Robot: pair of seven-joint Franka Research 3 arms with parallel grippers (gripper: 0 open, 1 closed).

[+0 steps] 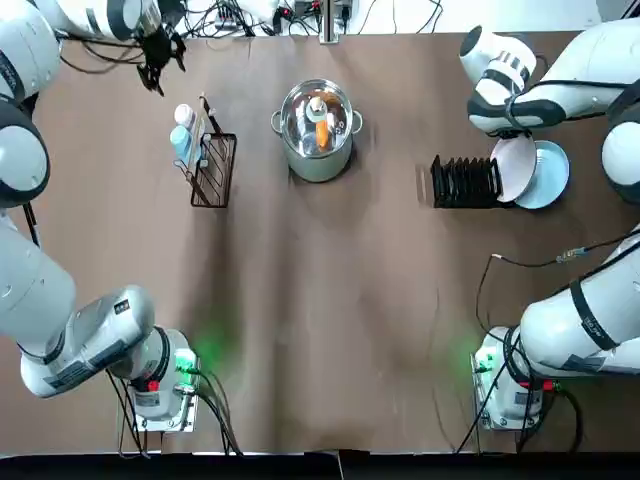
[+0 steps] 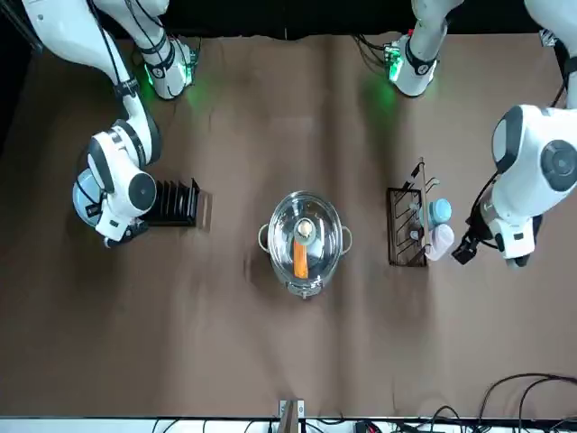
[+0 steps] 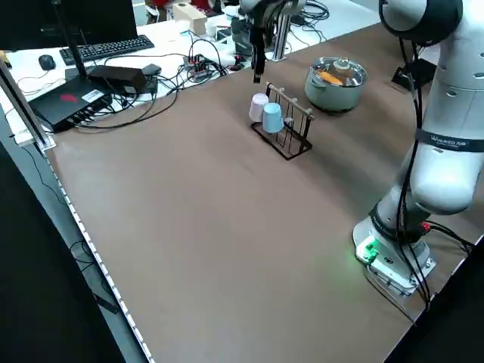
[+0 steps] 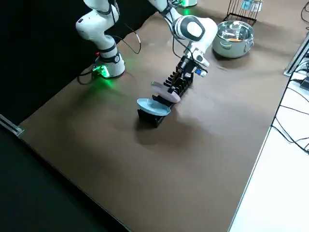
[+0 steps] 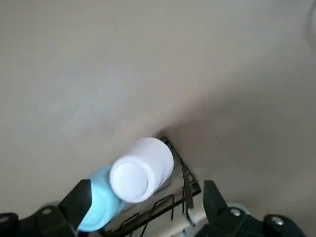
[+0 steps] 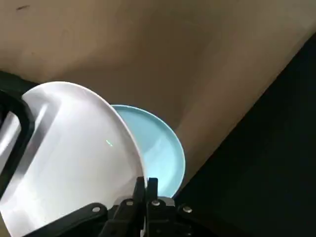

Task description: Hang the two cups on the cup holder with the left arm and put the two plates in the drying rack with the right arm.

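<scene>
1. My right pincer is clamped together on the rim of the white plate, holding it tilted at the outer end of the drying rack.
2. The coming move turns on this: the rack's slots lie just beside the plate, toward the worktop's middle, and the rack's long axis runs across the worktop toward the steel pot. I judge the plate must stand upright and slip in between the tines.
3. The light blue plate leans just behind the white one, at the rack's end; I cannot tell whether it sits in a slot.
4. My left pincer is apart and holds nothing, hovering near the cup holder on its far side.
5. The white cup and the light blue cup both hang on the holder.
6. The brown worktop is bare elsewhere; cables and a keyboard lie beyond its edge.
</scene>
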